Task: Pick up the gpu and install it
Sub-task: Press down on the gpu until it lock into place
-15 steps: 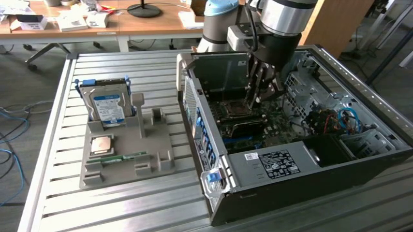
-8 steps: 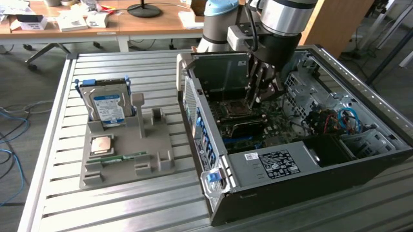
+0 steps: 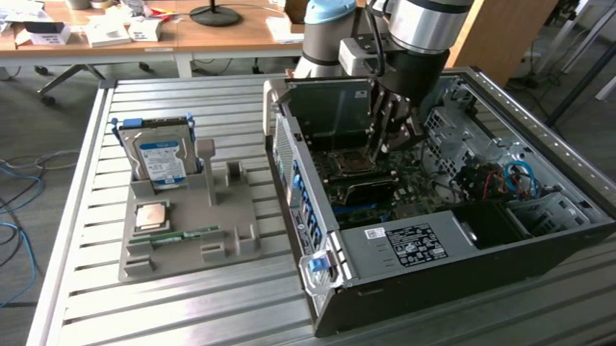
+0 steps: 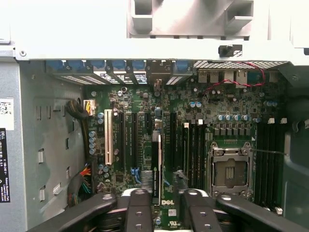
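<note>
My gripper (image 4: pixel 158 205) is down inside the computer case (image 3: pixel 539 238), pinching the gpu (image 4: pixel 156 166) on its thin edge. I hold the card straight up above the motherboard (image 4: pixel 193 125) slots so it can slide in.

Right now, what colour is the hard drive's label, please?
Blue and white, on the hard drive; clearest in the exterior view.

Exterior view: high, angled down across the slatted table (image 3: pixel 86 303) at the open computer case (image 3: pixel 539 238). Wrist view: close, facing straight into the case. Shared: motherboard (image 4: pixel 145 145) and CPU socket (image 4: pixel 231 173).
</note>
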